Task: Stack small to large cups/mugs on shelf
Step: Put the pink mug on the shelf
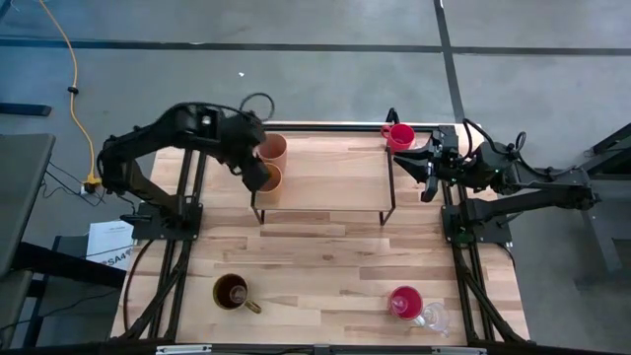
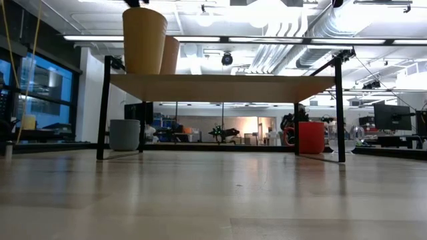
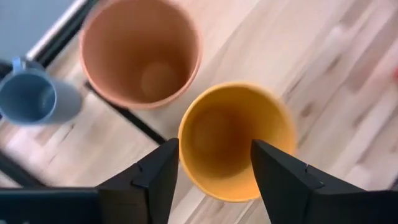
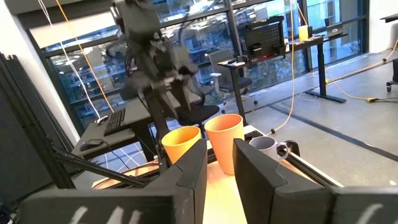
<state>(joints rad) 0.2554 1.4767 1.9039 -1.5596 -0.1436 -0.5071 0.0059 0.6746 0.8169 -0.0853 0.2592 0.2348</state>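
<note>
The orange-yellow cup stands upright on the left end of the shelf. The peach tumbler stands right beside it, toward the far edge. My left gripper hovers open just above the orange-yellow cup, one finger over each side of its rim, touching nothing. A grey-blue mug sits on the table past the shelf's far left corner. My right gripper waits level at the table's right side, its fingers slightly apart with nothing between them.
A red cup stands on the table behind the shelf's right end. Near the front edge are a dark-brown mug, a pink-red cup and a clear glass cup. The shelf's middle and right part is bare wood.
</note>
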